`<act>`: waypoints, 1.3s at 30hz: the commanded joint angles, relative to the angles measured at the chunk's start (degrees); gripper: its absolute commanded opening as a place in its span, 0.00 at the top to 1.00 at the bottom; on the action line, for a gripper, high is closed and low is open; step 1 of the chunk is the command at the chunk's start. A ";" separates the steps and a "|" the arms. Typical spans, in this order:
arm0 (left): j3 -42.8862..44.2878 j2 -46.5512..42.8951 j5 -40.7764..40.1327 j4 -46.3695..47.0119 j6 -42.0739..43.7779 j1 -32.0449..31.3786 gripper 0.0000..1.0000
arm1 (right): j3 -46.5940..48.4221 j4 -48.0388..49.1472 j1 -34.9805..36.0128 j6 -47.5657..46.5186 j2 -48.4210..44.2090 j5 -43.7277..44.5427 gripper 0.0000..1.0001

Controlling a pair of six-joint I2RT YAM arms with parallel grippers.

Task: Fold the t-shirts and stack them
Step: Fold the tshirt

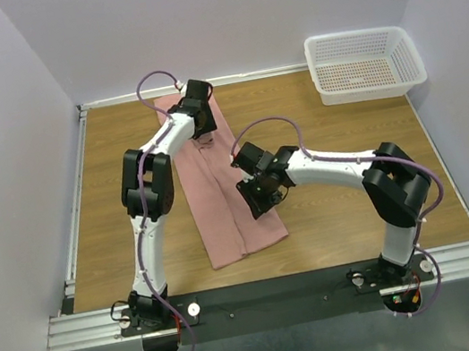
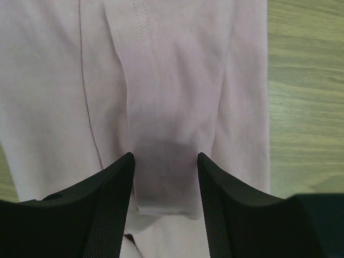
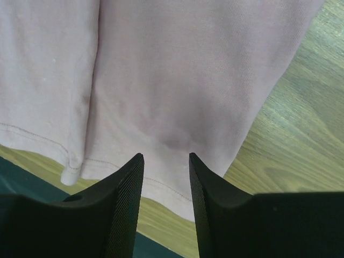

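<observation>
From above, the pink t-shirt point(image 1: 222, 205) lies flat in the middle of the counter point(image 1: 114, 215). It is folded into a long strip that runs from the far edge toward the near edge. The left pincer point(image 1: 198, 120) is over the far end of the strip. The right pincer point(image 1: 258, 194) is over its right side, closer to the near edge. A white basket point(image 1: 370, 90) sits in the far right corner.

The left wrist view shows the left pincer point(image 2: 165, 158) spread wide with nothing in it. The t-shirt point(image 2: 161, 80) is right under it, with a folded flap ending between the tips.

In the right wrist view, the right pincer point(image 3: 165, 157) is spread too, and it holds nothing. The t-shirt point(image 3: 188, 70) has its stitched hem just by the tips.

The shirt looks soft, light and floppy, so it will likely droop and slide. It is probably best to pinch all the layers together at each end.
</observation>
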 commanded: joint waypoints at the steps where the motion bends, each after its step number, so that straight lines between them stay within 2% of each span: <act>1: 4.31 2.17 -2.57 1.68 -0.19 -0.14 0.42 | -1.74 2.23 0.30 0.71 1.63 0.97 0.53; 13: 9.24 10.79 0.86 -1.21 -1.41 -2.78 0.44 | -6.30 3.64 -0.84 1.42 3.39 2.72 0.54; 22: 13.81 13.34 3.85 -2.01 -5.37 -5.86 0.44 | -12.02 3.64 -3.66 2.21 -1.26 5.19 0.54; 24: 13.55 12.38 2.89 -2.19 -6.33 -5.68 0.40 | -12.46 3.46 -3.83 1.86 -2.92 5.19 0.54; 29: 13.11 5.11 0.08 -2.10 -7.04 -4.63 0.24 | -10.27 2.68 -3.75 2.65 -7.58 4.14 0.52; 31: 12.94 2.02 -1.77 -2.45 -7.04 -4.02 0.16 | -8.08 0.92 -3.75 3.26 -9.78 4.57 0.48; 32: 12.76 -1.48 -3.52 -2.71 -6.96 -3.84 0.14 | -7.11 -0.39 -3.75 3.78 -10.57 4.75 0.42; 36: 10.74 -9.83 -8.97 -6.99 -7.92 -3.22 0.12 | -5.96 -4.43 -3.92 6.15 -12.16 4.22 0.30; 39: 2.51 -18.01 -8.64 -10.27 -9.15 -3.31 0.12 | -7.45 -6.90 -3.92 9.40 -12.95 4.05 0.30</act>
